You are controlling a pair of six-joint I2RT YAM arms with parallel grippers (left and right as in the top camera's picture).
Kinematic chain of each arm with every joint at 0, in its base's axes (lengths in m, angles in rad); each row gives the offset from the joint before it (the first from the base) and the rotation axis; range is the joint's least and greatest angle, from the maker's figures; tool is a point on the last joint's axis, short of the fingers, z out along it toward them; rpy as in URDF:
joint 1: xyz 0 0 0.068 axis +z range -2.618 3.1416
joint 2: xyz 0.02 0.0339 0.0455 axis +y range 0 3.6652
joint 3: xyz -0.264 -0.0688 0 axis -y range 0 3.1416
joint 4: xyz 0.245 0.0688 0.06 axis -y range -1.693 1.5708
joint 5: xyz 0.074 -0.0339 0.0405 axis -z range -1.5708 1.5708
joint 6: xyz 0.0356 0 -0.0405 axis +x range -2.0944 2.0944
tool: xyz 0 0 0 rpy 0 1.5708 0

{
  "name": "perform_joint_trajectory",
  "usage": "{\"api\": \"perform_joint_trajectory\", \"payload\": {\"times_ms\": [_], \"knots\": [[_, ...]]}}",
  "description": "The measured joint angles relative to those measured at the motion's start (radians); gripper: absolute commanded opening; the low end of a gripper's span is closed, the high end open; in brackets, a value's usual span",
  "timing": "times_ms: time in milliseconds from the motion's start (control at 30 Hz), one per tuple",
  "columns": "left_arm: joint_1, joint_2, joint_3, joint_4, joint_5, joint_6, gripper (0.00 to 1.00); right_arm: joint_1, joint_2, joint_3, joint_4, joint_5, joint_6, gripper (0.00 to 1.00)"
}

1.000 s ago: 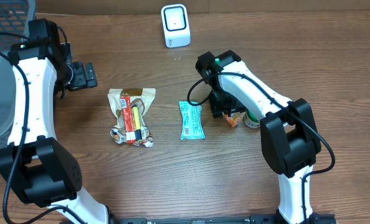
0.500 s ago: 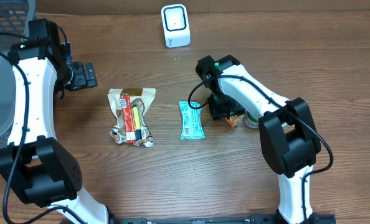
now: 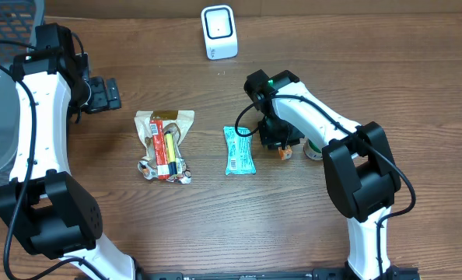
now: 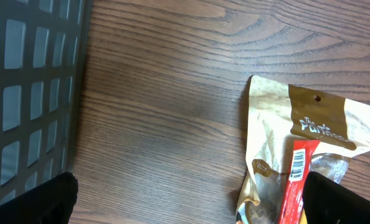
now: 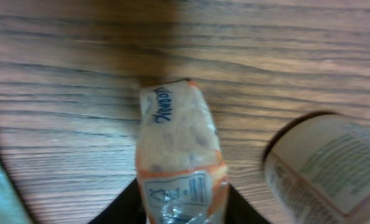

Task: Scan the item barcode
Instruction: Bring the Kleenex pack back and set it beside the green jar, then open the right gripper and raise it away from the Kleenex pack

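A small clear packet with orange edges (image 5: 179,143) lies on the wood table, printed label facing the camera. My right gripper (image 5: 182,211) is closed around its near end, and both dark fingers (image 5: 130,202) press its sides. From overhead only the packet's orange tip (image 3: 284,152) shows under the right gripper (image 3: 276,138). The white barcode scanner (image 3: 218,31) stands at the back centre. My left gripper (image 3: 106,93) hovers open at the far left, holding nothing. In the left wrist view its gripper (image 4: 188,205) spans bare wood beside a brown pouch (image 4: 297,137).
A teal bar (image 3: 239,152) lies just left of the right gripper. A round labelled container (image 5: 325,168) sits right of the packet. The brown pouch (image 3: 163,124) and a red pack (image 3: 162,148) lie centre left. A grey basket (image 4: 29,93) stands at the left edge.
The right gripper's fingers have closed in on the orange-edged packet, and the packet tip has shifted slightly left. The left arm has not moved.
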Motion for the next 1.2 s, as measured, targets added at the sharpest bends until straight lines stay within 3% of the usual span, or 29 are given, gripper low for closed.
{"api": "perform_joint_trajectory", "payload": {"times_ms": [433, 733, 800, 900, 1200], "knots": [[0.0, 0.0, 0.0, 0.0, 0.0, 0.0, 1.0, 0.0, 0.0, 0.0, 0.035, -0.137, 0.037, 0.36], [0.0, 0.0, 0.0, 0.0, 0.0, 0.0, 1.0, 0.0, 0.0, 0.0, 0.052, -0.152, 0.052, 0.57], [0.0, 0.0, 0.0, 0.0, 0.0, 0.0, 1.0, 0.0, 0.0, 0.0, 0.064, -0.153, 0.054, 0.54], [0.0, 0.0, 0.0, 0.0, 0.0, 0.0, 1.0, -0.003, 0.0, 0.0, 0.07, -0.153, 0.056, 0.35], [0.0, 0.0, 0.0, 0.0, 0.0, 0.0, 1.0, -0.011, 0.0, 0.0, 0.069, -0.154, 0.056, 0.32]]}}
